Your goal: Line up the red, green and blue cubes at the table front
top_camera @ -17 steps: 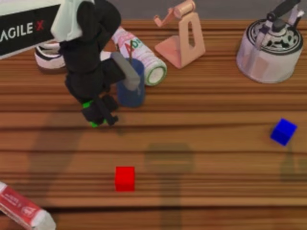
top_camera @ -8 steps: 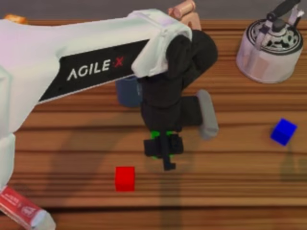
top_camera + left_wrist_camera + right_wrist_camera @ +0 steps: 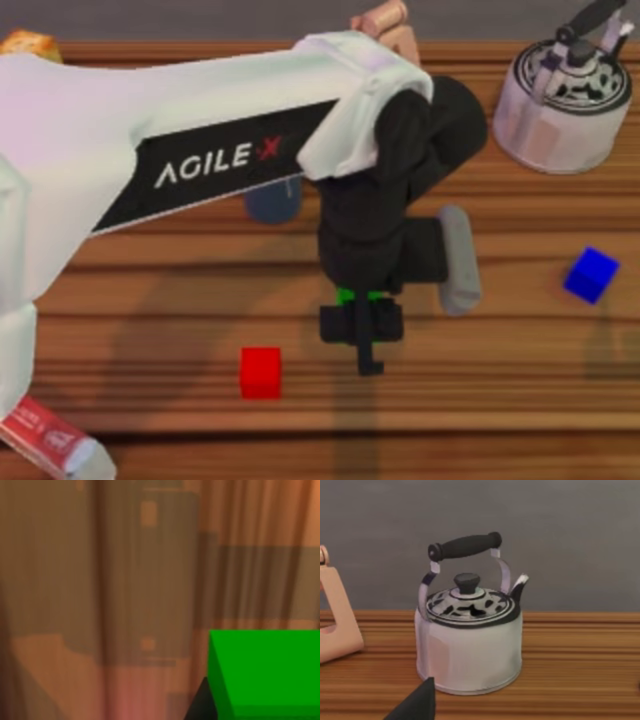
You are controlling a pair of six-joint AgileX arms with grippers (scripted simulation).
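Note:
My left gripper (image 3: 360,326) hangs over the middle of the table (image 3: 520,390), shut on the green cube (image 3: 358,296), which peeks out just under the wrist. In the left wrist view the green cube (image 3: 265,672) fills one corner with a dark finger (image 3: 202,706) against its side. The red cube (image 3: 261,372) rests on the wood to the left of the gripper, nearer the front edge. Far to the right lies the blue cube (image 3: 591,274). My right gripper (image 3: 533,692) is out of the top view, parked and open, facing the kettle.
A metal kettle (image 3: 560,95) stands at the back right. A blue mug (image 3: 272,200) and a pink stand (image 3: 385,20) are partly hidden by my left arm. A red-and-white carton (image 3: 45,440) lies at the front left corner.
My left arm has swung right and toward the front with the green cube, from beside the mug to a spot right of the red cube. The red and blue cubes have not moved.

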